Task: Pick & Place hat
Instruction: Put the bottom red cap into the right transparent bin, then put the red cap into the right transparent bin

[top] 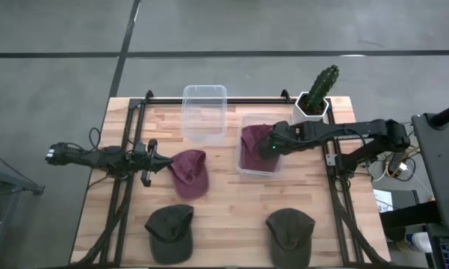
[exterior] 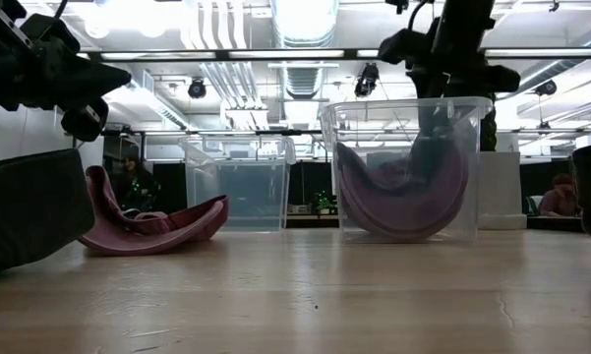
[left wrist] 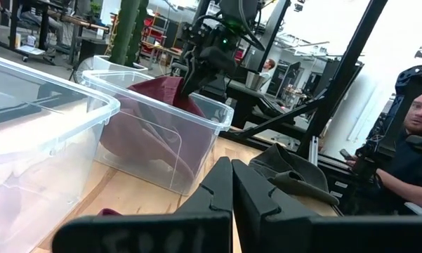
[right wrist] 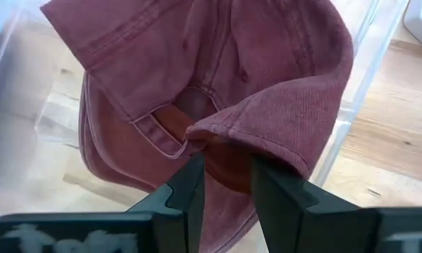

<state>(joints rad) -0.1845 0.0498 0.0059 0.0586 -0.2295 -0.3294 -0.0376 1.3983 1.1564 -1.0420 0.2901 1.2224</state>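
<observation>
One maroon hat (top: 252, 142) sits inside the right clear bin (top: 260, 175), sagging against the bin's walls in the low view (exterior: 403, 197). My right gripper (top: 271, 146) (right wrist: 228, 165) is over this bin, part open at the hat's upper edge. A second maroon hat (top: 189, 173) lies on the table by its crown and brim (exterior: 147, 226). My left gripper (top: 158, 162) (left wrist: 232, 176) is shut just left of that hat and raised above it (exterior: 84, 113), touching nothing. My right gripper is part open at a folded part of the hat's back rim (right wrist: 228, 137), beside the strap opening (right wrist: 170, 130). The fingers come from above, pointing down into the bin. The hat lies slack below them, its lower part resting in the bin.
An empty clear bin (top: 204, 112) stands at the far edge, left of the filled one. Two dark green hats (top: 169, 232) (top: 290, 235) lie near the table's near edge. A potted cactus (top: 317, 93) stands at the far right corner. A person (left wrist: 418, 161) sits beyond the table.
</observation>
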